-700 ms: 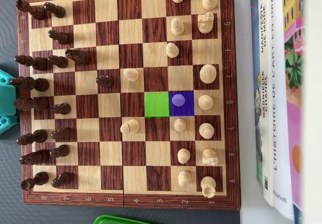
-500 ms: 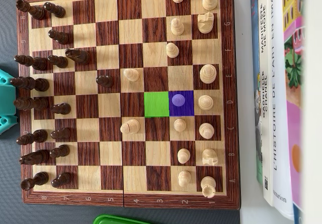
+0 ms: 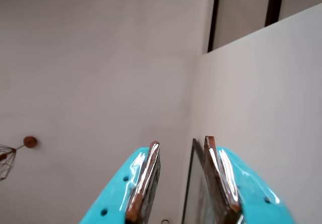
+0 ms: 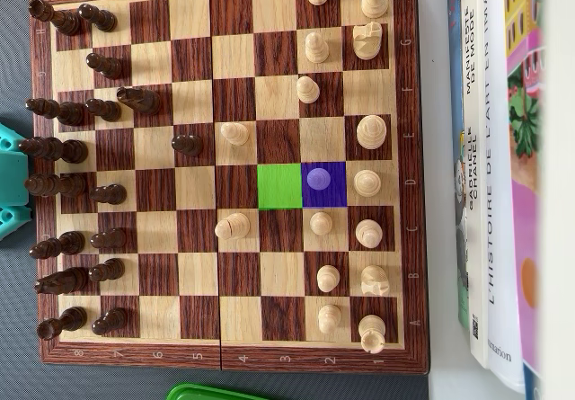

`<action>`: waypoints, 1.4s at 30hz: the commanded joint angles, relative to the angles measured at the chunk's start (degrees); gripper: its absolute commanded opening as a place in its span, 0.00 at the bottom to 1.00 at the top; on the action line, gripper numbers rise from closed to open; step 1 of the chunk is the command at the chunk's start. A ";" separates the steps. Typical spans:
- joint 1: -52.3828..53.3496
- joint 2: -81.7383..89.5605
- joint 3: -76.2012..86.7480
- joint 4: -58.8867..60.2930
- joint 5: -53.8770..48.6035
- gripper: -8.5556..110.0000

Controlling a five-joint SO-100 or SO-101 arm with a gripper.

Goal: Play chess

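Up toward a pale wall [image 3: 90,73] and ceiling the wrist view looks; the turquoise gripper [image 3: 182,142] enters from the bottom edge, its two metal-lined fingers [image 3: 146,176] held a narrow gap apart with nothing between them. A dark picture frame [image 3: 193,183] shows behind the gap.

From overhead, the chessboard [image 4: 225,360] fills the table. Dark pieces [image 4: 67,153] crowd its left side, light pieces [image 4: 368,130] its right. A pawn [image 4: 318,179] stands on a purple-tinted square [image 4: 334,197], just beside a green-tinted square [image 4: 279,186]. Part of the turquoise arm [image 4: 11,180] shows at the left edge. Books [image 4: 490,166] lie right of the board.
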 commanded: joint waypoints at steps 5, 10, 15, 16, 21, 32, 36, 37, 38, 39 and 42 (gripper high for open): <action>0.35 -0.70 1.14 -0.09 -0.26 0.19; -0.18 -0.70 1.14 -0.09 -0.26 0.19; -0.26 -0.79 1.14 0.00 -0.26 0.19; -0.26 -0.88 1.14 0.00 -0.35 0.19; -0.26 -1.76 0.97 1.49 -0.44 0.19; -0.35 -11.87 -9.23 1.93 -0.44 0.19; -0.35 -15.73 -14.15 5.27 -0.44 0.19; -0.35 -16.52 -15.64 7.03 -0.44 0.19; -0.35 -17.23 -17.05 8.88 -0.44 0.19; -0.35 -17.93 -18.37 10.72 -0.44 0.19; -0.35 -20.13 -21.97 16.08 -0.44 0.19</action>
